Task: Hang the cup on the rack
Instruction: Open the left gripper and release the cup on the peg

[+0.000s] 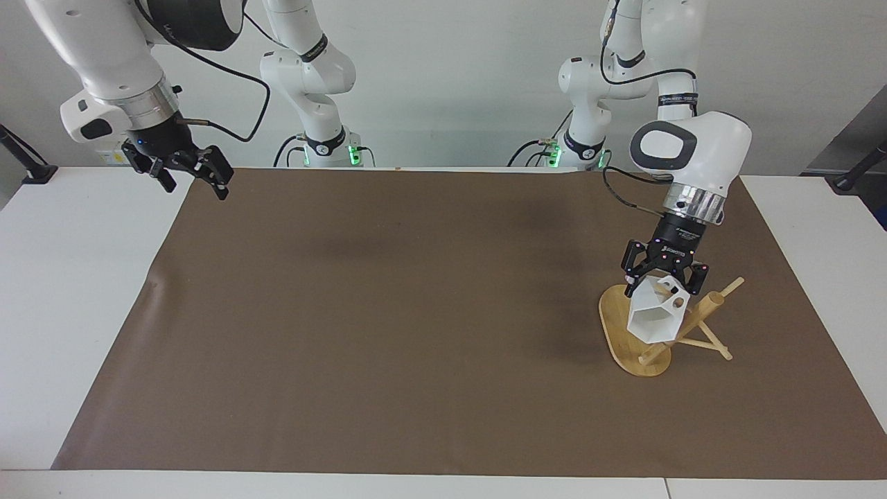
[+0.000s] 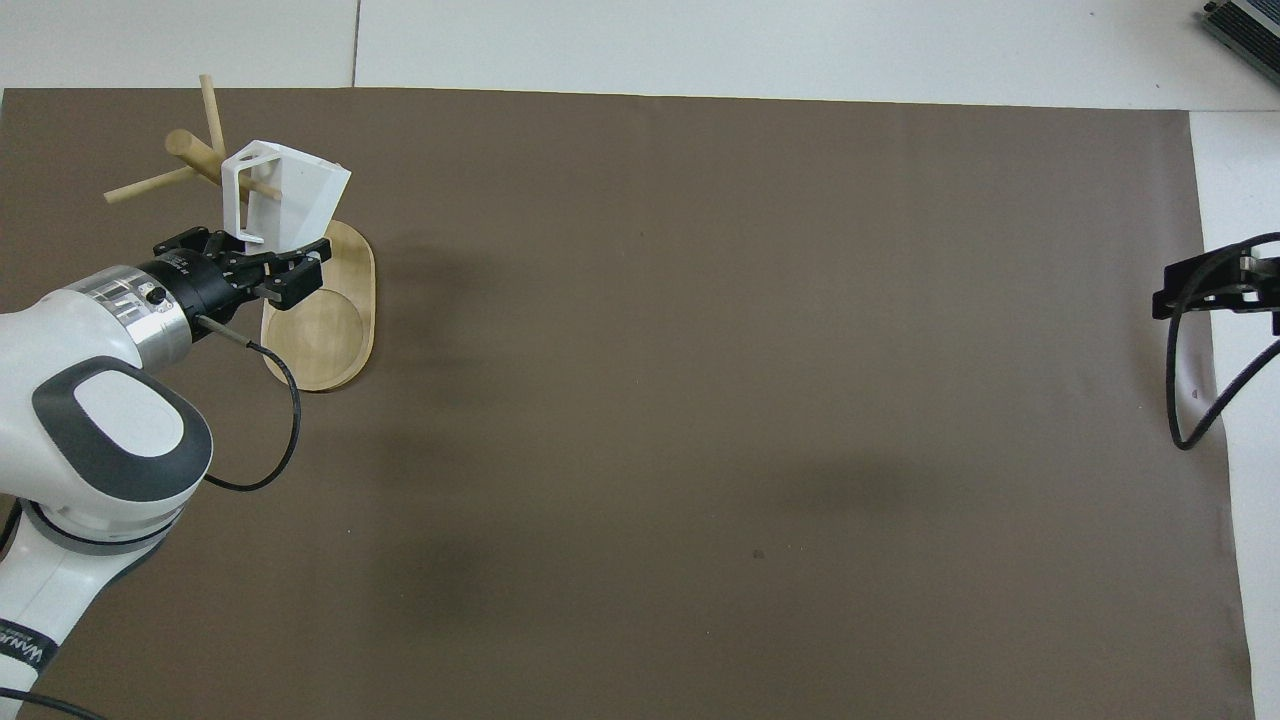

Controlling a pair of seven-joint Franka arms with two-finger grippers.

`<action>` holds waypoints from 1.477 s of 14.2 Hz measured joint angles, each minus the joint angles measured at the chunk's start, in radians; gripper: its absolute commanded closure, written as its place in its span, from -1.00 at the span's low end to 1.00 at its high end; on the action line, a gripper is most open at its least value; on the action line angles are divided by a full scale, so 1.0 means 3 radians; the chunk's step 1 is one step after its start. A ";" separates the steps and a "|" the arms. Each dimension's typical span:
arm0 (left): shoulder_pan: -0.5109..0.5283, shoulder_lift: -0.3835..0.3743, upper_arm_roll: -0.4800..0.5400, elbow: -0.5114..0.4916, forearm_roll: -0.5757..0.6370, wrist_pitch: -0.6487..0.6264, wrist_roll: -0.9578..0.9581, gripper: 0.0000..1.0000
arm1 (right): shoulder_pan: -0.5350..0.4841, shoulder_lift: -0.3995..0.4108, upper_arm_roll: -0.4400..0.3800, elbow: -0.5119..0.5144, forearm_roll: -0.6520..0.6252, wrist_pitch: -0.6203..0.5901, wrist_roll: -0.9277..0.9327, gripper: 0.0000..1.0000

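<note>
My left gripper is clamped on the cup, pinching it at the base end, opposite the open mouth, and it hangs over the rack at the left arm's end of the table. The cup is tipped on its side, its open hexagonal mouth turned away from the robots, its body slung below my fingertips and above the rack's oval base without resting on it.

What the coming move turns on is the line between the hole in the handle tab and the peg I am aiming at. Seen from above, that thin peg runs out from the rack's thick post toward the cup and crosses the open frame of the handle — so the handle seems threaded on it, or right at its tip; I cannot tell which. The peg's long axis slants up and away from the post, and I am holding the cup still, about to let go.

From the rack, my right gripper is well apart — up over the table's right-arm end, fingers spread and empty, waiting. The left is plainly the nearer arm.
</note>
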 measured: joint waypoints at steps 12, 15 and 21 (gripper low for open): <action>0.0075 0.0012 0.0006 0.0000 0.0000 0.0029 -0.0001 -1.00 | 0.0004 0.0000 0.0000 -0.0006 0.0002 0.0000 0.0000 -1.00; 0.0120 0.0008 0.0019 0.0002 0.0109 0.0007 -0.0001 -1.00 | 0.0004 0.0000 0.0000 -0.0006 0.0002 0.0000 0.0000 -1.00; 0.0453 -0.0131 0.0037 0.0148 0.0928 -0.0744 0.0000 -1.00 | 0.0006 0.0000 0.0000 -0.0006 0.0002 0.0000 0.0000 -1.00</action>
